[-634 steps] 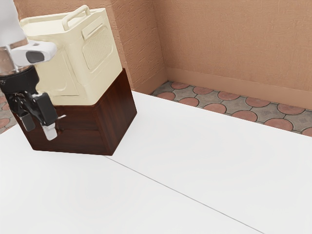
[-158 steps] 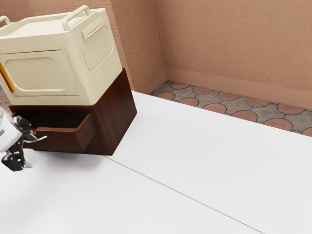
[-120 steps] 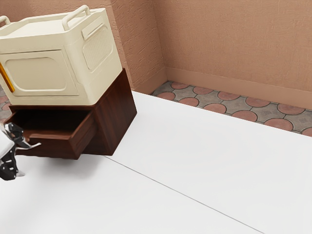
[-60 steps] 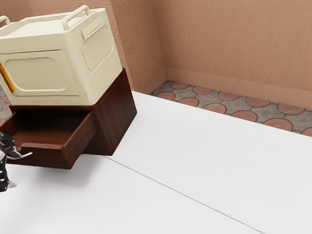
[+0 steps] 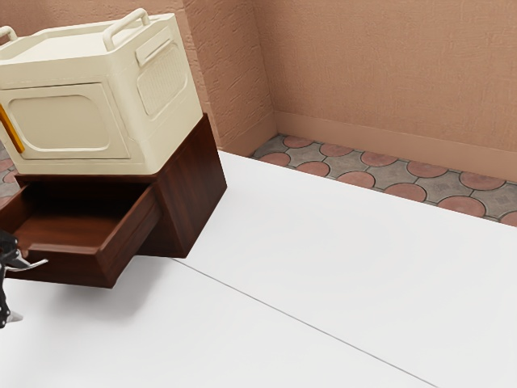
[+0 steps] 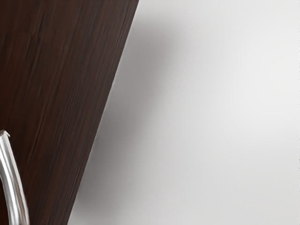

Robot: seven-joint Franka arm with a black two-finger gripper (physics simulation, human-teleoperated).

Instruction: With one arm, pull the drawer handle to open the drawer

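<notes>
Farther out from the dark red-brown, wood-grained cabinet than half a second ago, its one open-topped wooden drawer has slid forward, the black two-finger tool moving with it. The tool is in front of the cabinet, unclenched, its two fingers spread apart. Beside the upper one is one thin, curved, silvery metal handle on the drawer's front. On top of the cabinet sits one cream, round-cornered box with two loop grips and one orange strip. Beneath the cabinet spreads one smooth white bench; beyond, one rough tan wall.
</notes>
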